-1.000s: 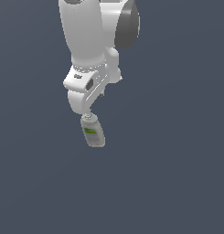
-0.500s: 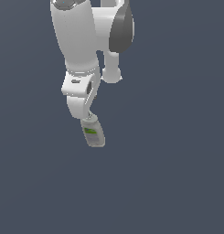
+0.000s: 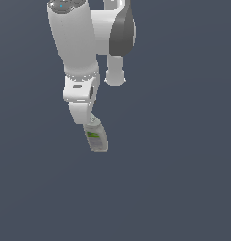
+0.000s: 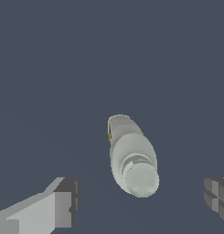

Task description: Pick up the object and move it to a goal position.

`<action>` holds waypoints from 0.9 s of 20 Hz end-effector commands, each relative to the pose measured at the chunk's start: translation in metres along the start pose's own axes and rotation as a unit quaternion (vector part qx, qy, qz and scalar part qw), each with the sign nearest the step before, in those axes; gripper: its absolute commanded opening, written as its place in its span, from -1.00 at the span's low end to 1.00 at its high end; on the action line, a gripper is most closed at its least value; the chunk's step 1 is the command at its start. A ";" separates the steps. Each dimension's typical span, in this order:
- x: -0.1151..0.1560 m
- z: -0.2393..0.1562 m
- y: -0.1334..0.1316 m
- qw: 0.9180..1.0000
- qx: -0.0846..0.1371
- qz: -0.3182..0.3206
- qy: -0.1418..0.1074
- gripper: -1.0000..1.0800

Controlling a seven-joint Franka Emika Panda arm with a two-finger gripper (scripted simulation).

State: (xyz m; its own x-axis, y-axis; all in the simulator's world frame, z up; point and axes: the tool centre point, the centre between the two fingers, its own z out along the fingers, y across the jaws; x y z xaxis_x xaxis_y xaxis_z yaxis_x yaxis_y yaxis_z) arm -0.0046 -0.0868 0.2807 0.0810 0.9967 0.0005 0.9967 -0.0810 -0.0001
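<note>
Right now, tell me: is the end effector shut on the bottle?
No: in the wrist view both fingers stand wide apart, clear of the bottle.

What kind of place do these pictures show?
Likely a simulated test scene, not a real room: a plain, featureless dark grey ground, a smooth white robot arm, and one small bottle between its open fingers.

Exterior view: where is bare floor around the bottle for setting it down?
Bare grey surface lies all around the bottle: below it, and toward the exterior view's left and right. Only directly above is crowded, where the hand and arm stand. In the wrist view the fingers sit open, each clear of the bottle.
</note>
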 end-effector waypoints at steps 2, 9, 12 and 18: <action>-0.001 0.000 0.001 1.000 0.000 -0.007 0.000 0.92; -0.001 0.008 0.000 1.000 0.000 -0.006 0.000 0.92; -0.001 0.021 0.000 1.000 0.000 -0.006 0.000 0.92; -0.001 0.046 -0.001 1.000 0.000 -0.007 0.000 0.92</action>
State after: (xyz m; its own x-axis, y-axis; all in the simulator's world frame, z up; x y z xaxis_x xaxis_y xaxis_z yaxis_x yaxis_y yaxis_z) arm -0.0055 -0.0877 0.2398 0.0670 0.9978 0.0001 0.9978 -0.0670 -0.0010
